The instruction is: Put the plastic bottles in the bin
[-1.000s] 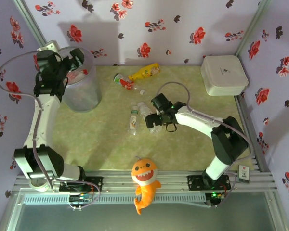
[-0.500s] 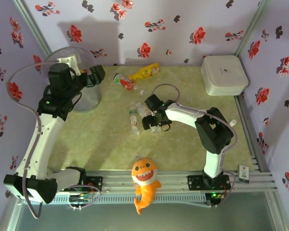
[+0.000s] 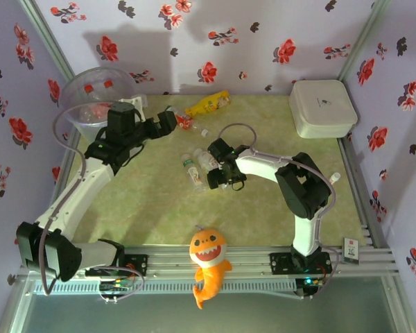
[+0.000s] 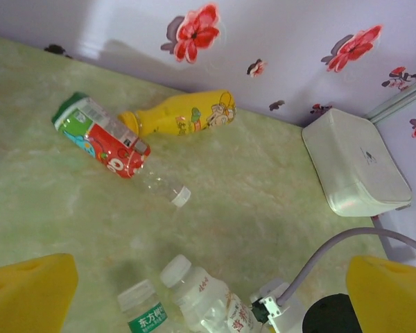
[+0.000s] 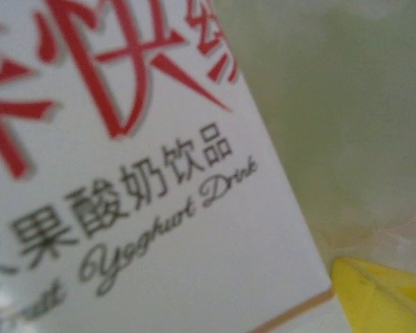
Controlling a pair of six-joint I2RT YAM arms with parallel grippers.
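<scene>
Your left gripper [image 3: 170,123] is hanging jaws wide over open green mat [image 3: 145,208], a red-labelled clear plastic bottle [image 4: 100,135] lying ahead, the translucent round plastic bin [image 3: 71,89] behind. A white-labelled bottle [image 5: 125,194] is crowding your right gripper [image 3: 220,180]; I cannot tell whether its jaws are gripping.

Between our left fingers [image 4: 29,291] lie a green-labelled bottle [image 4: 144,316] and a white-labelled bottle [image 4: 208,302], the latter just beside our right finger [image 5: 381,291]. Beyond lie a red-labelled bottle [image 4: 104,139] and a yellow bottle [image 4: 184,116]. The translucent bin [image 3: 75,87] stands upright, well apart.

Left arm [image 3: 87,182] outstretched, fingers [image 4: 29,293] apart (right arm [image 3: 263,165] bent).
</scene>
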